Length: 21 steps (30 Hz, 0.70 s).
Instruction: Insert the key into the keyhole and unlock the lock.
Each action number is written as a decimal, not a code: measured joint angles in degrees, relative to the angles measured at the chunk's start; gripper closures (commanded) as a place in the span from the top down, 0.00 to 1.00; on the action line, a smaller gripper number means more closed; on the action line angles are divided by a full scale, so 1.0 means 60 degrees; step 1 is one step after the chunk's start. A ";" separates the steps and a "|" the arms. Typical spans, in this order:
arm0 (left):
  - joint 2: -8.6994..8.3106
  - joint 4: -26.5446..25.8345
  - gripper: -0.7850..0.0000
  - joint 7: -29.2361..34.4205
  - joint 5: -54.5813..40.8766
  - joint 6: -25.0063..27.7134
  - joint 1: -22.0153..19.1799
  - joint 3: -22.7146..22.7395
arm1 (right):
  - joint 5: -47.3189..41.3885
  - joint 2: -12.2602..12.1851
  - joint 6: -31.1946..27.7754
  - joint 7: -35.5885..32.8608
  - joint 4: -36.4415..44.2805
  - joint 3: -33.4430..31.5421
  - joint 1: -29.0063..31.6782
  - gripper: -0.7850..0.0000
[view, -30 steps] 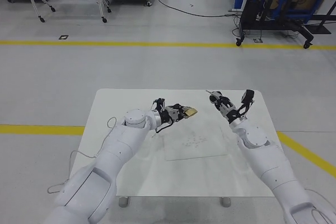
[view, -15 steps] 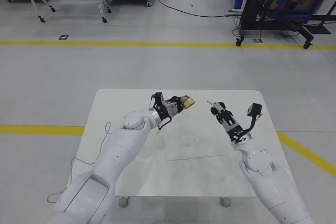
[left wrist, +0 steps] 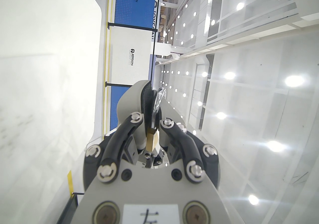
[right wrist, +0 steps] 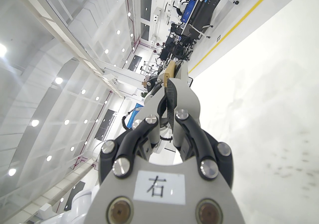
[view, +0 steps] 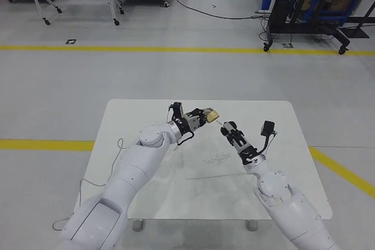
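A brass padlock (view: 210, 115) hangs above the far middle of the table, with my left gripper (view: 200, 117) shut on it. The left wrist view shows its silver shackle (left wrist: 158, 100) and brass body (left wrist: 150, 138) pinched between the fingers. My right gripper (view: 227, 130) is shut on a thin silver key (view: 221, 125), whose tip points at the lock from a short gap away. Seen from the right wrist, the padlock (right wrist: 170, 69) sits just beyond the shut right gripper (right wrist: 169, 85). The key's blade is hidden between the pads there.
The white table (view: 144, 187) carries a thin clear mat (view: 215, 159) with faint marks, lying below both grippers. A yellow floor line (view: 37, 144) runs past the table on both sides.
My right gripper has swung left and nearer with the key, closing most of the gap to the lock. The left gripper has lifted the padlock slightly almost straight up.
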<state>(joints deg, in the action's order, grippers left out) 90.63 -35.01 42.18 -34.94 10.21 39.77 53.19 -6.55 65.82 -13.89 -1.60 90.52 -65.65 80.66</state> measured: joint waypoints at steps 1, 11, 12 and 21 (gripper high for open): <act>-0.0008 -0.0050 0.00 -0.0024 0.0063 -0.0027 0.0016 0.0013 | 0.0011 0.0017 0.0047 0.0000 -0.0011 0.0010 -0.0021 0.00; -0.0070 -0.0464 0.00 -0.0394 0.0855 -0.0043 0.0100 0.0035 | 0.0539 0.0139 0.0243 0.0556 0.0174 -0.0001 0.0077 0.00; -0.0074 -0.0514 0.00 -0.0467 0.0958 -0.0043 0.0115 0.0027 | 0.0593 0.0151 0.0276 0.0587 0.0183 0.0010 0.0081 0.00; -0.0117 -0.0902 0.00 -0.0830 0.1226 -0.0111 0.0316 0.0192 | 0.0847 0.0285 0.0614 0.0823 0.0094 0.0088 -0.0007 0.00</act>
<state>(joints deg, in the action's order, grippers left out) 89.93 -40.42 37.19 -27.59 9.55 41.67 54.35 -1.47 67.53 -10.21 3.34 91.08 -65.12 80.61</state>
